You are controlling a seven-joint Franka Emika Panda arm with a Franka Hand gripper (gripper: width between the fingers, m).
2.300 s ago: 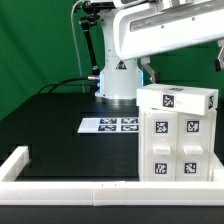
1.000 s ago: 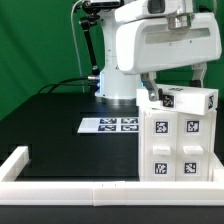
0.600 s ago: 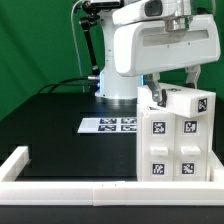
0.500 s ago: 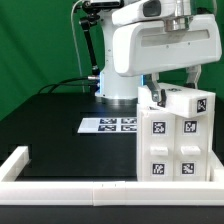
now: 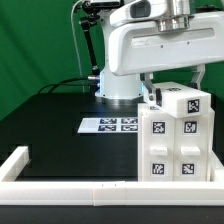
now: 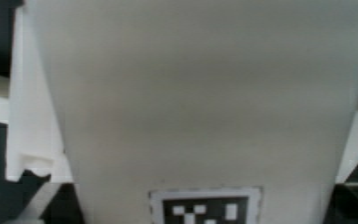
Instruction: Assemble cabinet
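Note:
The cabinet [image 5: 178, 145] is a white tagged box standing at the exterior view's right, against the front rail. Its top panel [image 5: 183, 101] sits on the box, turned askew and tilted, with a tag facing up. My gripper [image 5: 177, 86] is right over it, one finger on each side of the panel, shut on it. In the wrist view the white panel [image 6: 185, 100] fills almost the whole picture, with its tag [image 6: 204, 206] at the edge. My dark fingers [image 6: 19, 125] show at both sides, pressed against the panel.
The marker board [image 5: 110, 125] lies flat on the black table to the left of the cabinet. A white rail frame [image 5: 60, 188] edges the table's front and left. The arm's base [image 5: 118, 85] stands behind, with cables.
The arm came down over the cabinet and its fingers closed round the top panel. The panel was already askew and tilted on the box.

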